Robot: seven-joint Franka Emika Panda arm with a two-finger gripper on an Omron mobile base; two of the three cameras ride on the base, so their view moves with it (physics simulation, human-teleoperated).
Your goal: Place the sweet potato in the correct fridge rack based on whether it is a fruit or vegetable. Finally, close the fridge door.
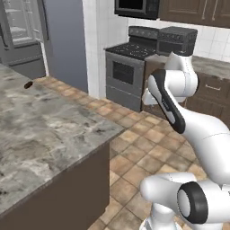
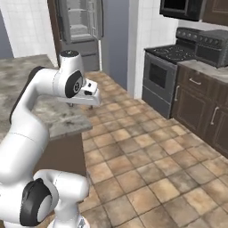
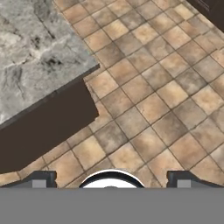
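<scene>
Sweet potato [image 1: 28, 84] found lying on the grey marbled surface [image 1: 45, 134], near its far edge, small and dark, well apart from the arm. Seen in the left base view only as a brown oblong speck; finer detail too small to tell.

Fridge [image 1: 22, 36] standing at the far end of the room beyond the surface, upper door open, pale shelves visible inside (rack levels too blurred to separate). Same fridge [image 2: 80, 26] noted at top centre of the right base view, interior pale grey, lower drawer front shut.

End effector [image 3: 111, 179] spread wide, 2 dark fingertips [image 3: 41, 179] standing far apart at the bottom of the hand view, nothing between them. Hand camera looking down on tan tiled floor [image 3: 166, 87], with a corner of the surface [image 3: 35, 57] and its dark brown side panel at upper left. In the right base view, end effector [image 2: 89, 95] held beside the surface edge, above the floor, touching nothing.

Stove [image 1: 130, 72] with black cooktop against the white tiled wall, microwave [image 1: 137, 8] mounted above. Dark brown cabinets [image 2: 200, 111] running to the right of the stove. White arm raised and folded, elbow high.
</scene>
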